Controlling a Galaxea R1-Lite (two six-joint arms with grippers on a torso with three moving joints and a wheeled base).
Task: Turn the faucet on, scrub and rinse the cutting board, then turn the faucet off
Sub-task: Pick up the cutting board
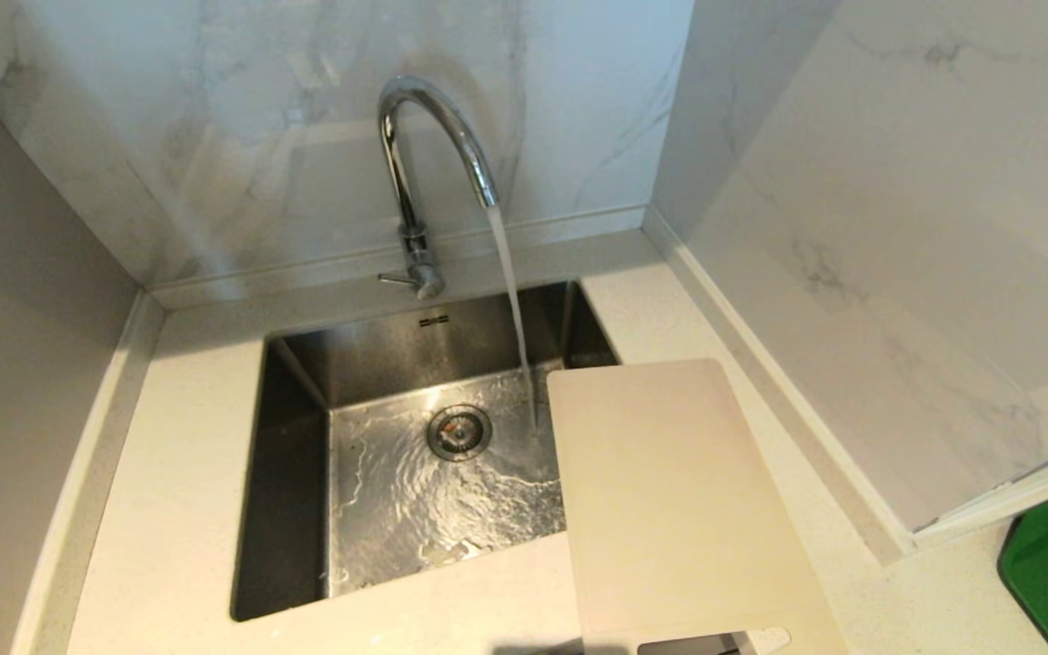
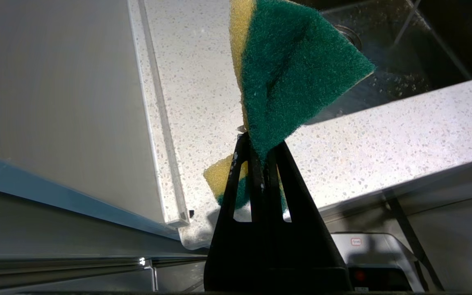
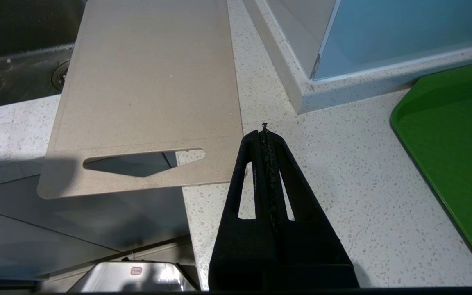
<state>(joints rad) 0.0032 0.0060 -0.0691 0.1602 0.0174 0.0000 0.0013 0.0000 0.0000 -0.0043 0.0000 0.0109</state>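
**Water running, sponge held, board waiting by the sink**

The tap [image 1: 415, 182] stands at the back of the sink [image 1: 292, 473]; water [image 1: 513, 300] pours from its curved spout and hits the sink floor near the drain [image 1: 458, 432]; the wet floor ripples around it.

The cutting board [image 1: 670, 500] lies flat on the pale speckled worktop [image 1: 178, 473] at the right side of the sink; its far left corner hangs over the sink, just beside the falling water; its handle slot [image 3: 137, 162] sits at the near end, and that end sticks out past the front edge of the worktop.

The left hand [image 2: 260, 151] is pressed together and pinches a green and yellow sponge [image 2: 297, 73]; the sponge is bent where it is pinched; the hand is up over the front edge of the worktop, with the sink beyond it.

The right hand [image 3: 264, 133] is pressed together with nothing in it; it hangs over the worktop just beside the near right corner of the board, not touching it; a green tray [image 3: 457, 151] lies farther to the right; neither hand shows in the head view.
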